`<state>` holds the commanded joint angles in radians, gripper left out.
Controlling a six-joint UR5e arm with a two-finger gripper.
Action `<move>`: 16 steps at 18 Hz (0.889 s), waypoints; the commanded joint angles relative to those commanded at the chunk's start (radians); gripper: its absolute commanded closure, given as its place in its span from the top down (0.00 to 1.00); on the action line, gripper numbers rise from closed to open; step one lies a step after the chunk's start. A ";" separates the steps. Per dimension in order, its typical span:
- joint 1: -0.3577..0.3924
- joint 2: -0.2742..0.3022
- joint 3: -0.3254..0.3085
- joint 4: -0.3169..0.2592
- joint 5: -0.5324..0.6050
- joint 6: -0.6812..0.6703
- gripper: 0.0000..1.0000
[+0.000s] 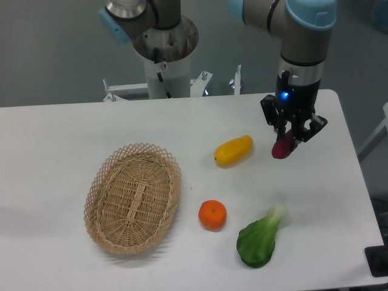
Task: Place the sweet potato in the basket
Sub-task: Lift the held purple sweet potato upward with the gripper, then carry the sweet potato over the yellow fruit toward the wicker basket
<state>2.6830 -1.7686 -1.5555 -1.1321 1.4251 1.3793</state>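
The sweet potato (282,147) is a small magenta-purple tuber held between the fingers of my gripper (293,133) at the right side of the table, tilted, its lower end well above the white tabletop. The gripper is shut on it. The basket (133,197) is a shallow oval tan wicker one, empty, standing at the front left, far to the left of the gripper.
An oblong yellow-orange fruit (234,150) lies just left of the gripper. A round orange (213,214) sits right of the basket. A green leafy vegetable (259,238) lies at the front right. The arm's base (163,54) stands at the table's back edge.
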 joint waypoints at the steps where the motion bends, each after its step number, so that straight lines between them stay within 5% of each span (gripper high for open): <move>1: -0.006 -0.005 0.000 0.006 0.000 -0.021 0.23; 9: -0.123 -0.020 -0.038 0.077 0.006 -0.245 0.24; 16: -0.303 0.011 -0.164 0.192 0.103 -0.599 0.24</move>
<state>2.3795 -1.7580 -1.7194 -0.9404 1.5278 0.7798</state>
